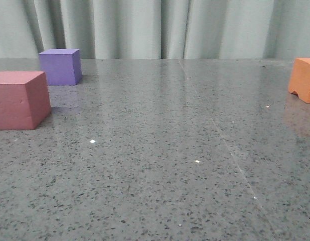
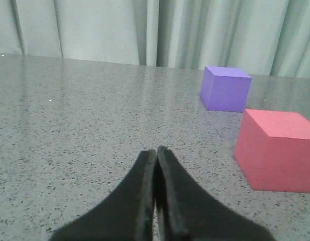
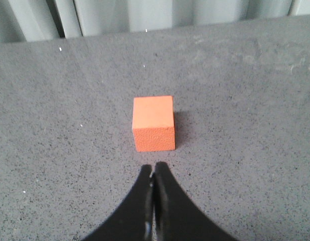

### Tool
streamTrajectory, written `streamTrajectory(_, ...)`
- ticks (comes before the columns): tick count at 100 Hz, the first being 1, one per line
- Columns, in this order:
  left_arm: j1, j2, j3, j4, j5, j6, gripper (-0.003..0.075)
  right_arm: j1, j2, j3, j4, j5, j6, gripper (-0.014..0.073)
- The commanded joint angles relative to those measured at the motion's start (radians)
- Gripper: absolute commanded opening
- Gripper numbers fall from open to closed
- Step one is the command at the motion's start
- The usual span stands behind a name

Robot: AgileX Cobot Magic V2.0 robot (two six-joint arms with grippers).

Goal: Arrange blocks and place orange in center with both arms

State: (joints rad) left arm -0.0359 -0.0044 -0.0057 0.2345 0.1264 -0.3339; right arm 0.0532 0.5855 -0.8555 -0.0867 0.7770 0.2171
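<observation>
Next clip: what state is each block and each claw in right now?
Purple matte foam cube: upright on the table, untouched.
Pinkish-red matte foam cube: upright, nearer than the purple one, apart from it.
Orange pebbled foam cube: resting alone, not gripped.
Left claw: shut, empty.
Right claw: shut, empty, short of the orange cube.

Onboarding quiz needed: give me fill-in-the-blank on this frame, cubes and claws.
1. The cube at the table's far right is ____.
2. The pinkish-red cube sits nearer the camera than the ____ one.
3. Both the left claw and right claw are ____.

Missing words: orange; purple; shut
</observation>
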Motion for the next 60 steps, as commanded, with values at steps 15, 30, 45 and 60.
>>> streamTrajectory(15, -0.001, -0.033, 0.054, 0.001, -0.088, -0.002, -0.0019, -0.006, 0.092, -0.039, -0.017, 0.027, -0.009, -0.0067)
streamTrajectory(30, -0.001, -0.033, 0.054, 0.001, -0.088, -0.002, -0.0019, -0.006, 0.111, -0.039, -0.017, 0.074, -0.009, -0.0023)
streamTrajectory(45, -0.001, -0.033, 0.054, 0.001, -0.088, -0.002, -0.0019, -0.006, 0.111, -0.039, -0.017, 0.109, -0.009, 0.0197)
streamTrajectory(60, -0.001, -0.033, 0.054, 0.001, -0.088, -0.002, -0.0019, -0.006, 0.111, -0.038, -0.017, 0.142, -0.009, 0.0536)
